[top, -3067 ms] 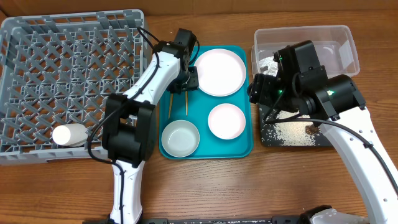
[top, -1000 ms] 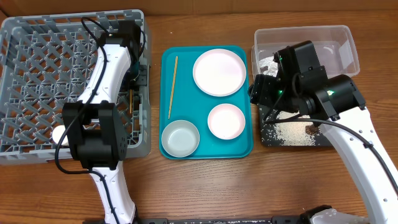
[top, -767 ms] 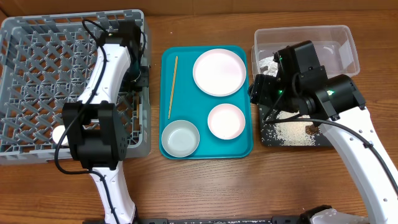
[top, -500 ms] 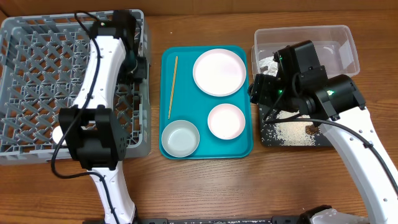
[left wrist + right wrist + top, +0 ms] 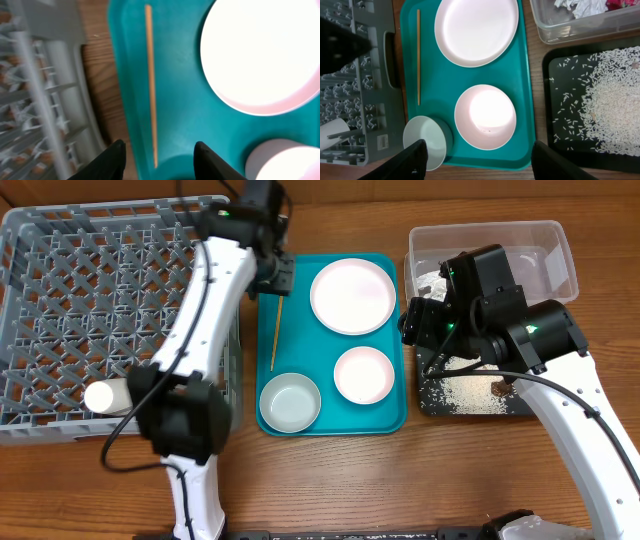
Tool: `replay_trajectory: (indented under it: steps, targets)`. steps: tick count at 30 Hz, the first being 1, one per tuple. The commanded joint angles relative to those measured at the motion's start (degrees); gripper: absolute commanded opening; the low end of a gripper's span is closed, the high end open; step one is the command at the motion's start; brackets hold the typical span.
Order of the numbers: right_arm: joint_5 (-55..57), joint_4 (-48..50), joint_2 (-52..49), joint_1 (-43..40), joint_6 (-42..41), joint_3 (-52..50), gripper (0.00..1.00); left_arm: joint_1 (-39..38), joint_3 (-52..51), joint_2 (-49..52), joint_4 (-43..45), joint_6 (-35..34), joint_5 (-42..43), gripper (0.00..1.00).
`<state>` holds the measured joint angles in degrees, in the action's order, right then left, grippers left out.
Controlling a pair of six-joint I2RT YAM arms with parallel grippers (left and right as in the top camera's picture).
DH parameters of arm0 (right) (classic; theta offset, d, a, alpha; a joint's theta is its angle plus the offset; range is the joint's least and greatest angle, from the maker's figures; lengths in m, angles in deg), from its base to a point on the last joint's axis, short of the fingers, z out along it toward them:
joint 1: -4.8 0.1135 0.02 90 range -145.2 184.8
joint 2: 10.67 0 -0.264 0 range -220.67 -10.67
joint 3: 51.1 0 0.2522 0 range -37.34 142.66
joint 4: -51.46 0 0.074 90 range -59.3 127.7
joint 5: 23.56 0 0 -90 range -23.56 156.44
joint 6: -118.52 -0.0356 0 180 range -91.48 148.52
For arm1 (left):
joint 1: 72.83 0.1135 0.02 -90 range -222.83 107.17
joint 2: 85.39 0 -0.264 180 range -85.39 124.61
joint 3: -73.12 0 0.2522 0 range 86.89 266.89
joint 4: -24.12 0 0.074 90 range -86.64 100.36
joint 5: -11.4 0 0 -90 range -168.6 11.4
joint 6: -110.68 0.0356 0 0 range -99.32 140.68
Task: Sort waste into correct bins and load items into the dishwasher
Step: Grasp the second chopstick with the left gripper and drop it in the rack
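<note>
A teal tray (image 5: 330,418) holds one wooden chopstick (image 5: 277,322), a large white plate (image 5: 352,297), a small white bowl (image 5: 363,373) and a grey-green bowl (image 5: 290,402). My left gripper (image 5: 277,277) hangs open and empty over the tray's top left corner. In the left wrist view its fingers (image 5: 160,161) straddle the lower end of the chopstick (image 5: 150,85) from above. My right gripper (image 5: 418,323) is open and empty at the tray's right edge. In the right wrist view it (image 5: 482,165) is high up, to the right of the small bowl (image 5: 485,117).
The grey dish rack (image 5: 110,310) on the left holds a white cup (image 5: 110,395). A clear bin (image 5: 490,255) with crumpled waste stands at the back right. A black tray (image 5: 475,390) strewn with rice lies in front of it.
My left gripper has swung from the rack's right edge to the tray's top left corner. The tray held two chopsticks three seconds ago and holds one now. The right arm has not moved.
</note>
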<state>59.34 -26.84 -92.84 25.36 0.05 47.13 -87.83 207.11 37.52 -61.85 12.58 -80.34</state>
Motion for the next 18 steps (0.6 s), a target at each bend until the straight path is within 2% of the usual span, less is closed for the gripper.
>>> replay_trajectory:
  steps: [1,13,15,17,18]
  targets:
    - [0.1,0.3,0.1,-0.3,0.0,0.7,0.68,0.3,-1.3,6.4,0.4,-1.7,-1.9,0.43]
    - [0.1,0.3,0.1,-0.3,0.0,0.7,0.68,0.2,-1.3,17.1,1.9,-2.6,-1.8,0.35]
    - [0.1,0.3,0.1,-0.3,0.0,0.7,0.68,0.2,-1.3,18.1,2.1,-2.6,-1.8,0.3]
    - [0.1,0.3,0.1,-0.3,0.0,0.7,0.68,0.2,-1.3,18.4,1.8,-2.6,-1.6,0.16]
    - [0.1,0.3,0.1,-0.3,-0.1,0.7,0.68,0.2,-1.3,18.4,1.7,-2.6,-1.6,0.14]
